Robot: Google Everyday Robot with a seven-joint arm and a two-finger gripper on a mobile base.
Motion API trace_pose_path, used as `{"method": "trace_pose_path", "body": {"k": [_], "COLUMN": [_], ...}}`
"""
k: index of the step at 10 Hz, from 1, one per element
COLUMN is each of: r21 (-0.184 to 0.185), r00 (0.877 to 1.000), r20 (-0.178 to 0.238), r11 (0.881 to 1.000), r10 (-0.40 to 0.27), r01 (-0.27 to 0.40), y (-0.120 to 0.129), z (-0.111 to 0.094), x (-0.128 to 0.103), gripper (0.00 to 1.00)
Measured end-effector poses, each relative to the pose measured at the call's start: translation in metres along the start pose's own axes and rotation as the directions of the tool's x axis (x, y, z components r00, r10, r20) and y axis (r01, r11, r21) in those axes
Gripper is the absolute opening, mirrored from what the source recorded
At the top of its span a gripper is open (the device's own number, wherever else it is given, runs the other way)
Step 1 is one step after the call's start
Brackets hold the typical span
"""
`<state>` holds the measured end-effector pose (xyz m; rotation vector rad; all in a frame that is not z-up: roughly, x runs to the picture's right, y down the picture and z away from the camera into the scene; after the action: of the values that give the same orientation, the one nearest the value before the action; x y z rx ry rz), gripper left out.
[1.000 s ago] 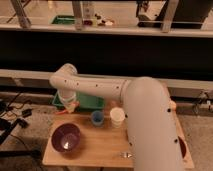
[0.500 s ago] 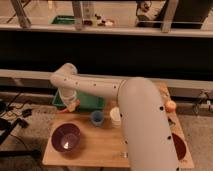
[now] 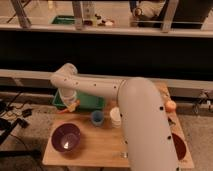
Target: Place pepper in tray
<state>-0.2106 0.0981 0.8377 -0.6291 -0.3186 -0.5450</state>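
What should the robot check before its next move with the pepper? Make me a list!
1. Pincer shut on the pepper: ok, the pepper sticks out below it.
2. Pepper fully over the tray: cannot tell, it hangs right at the tray's front-left rim.
3. Room in the tray: ok, green floor shows to the right of the arm.
4. Blue cup and white cup apart from the tray: ok, both stand in front of it.
5. Purple bowl out of the way: ok, nearer the table's front edge.

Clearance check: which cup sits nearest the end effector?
The blue cup, not the white cup; end effector grips the pepper at the tray's front edge.
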Motion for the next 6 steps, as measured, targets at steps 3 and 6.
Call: {"method": "trace_pose_path", "body": {"k": [3,6], "r21": [0.0,0.02], "r00": [1.0,0.999], "r20": [-0.003,-0.028], "r11": [1.0,0.999], "r10": [0.004,0.025], "r01": [-0.004,-0.025], "y": [0.0,-0.006], "z": [0.0,-0.005], "x": [0.001,0.012], "gripper": [0.18,0.18]}}
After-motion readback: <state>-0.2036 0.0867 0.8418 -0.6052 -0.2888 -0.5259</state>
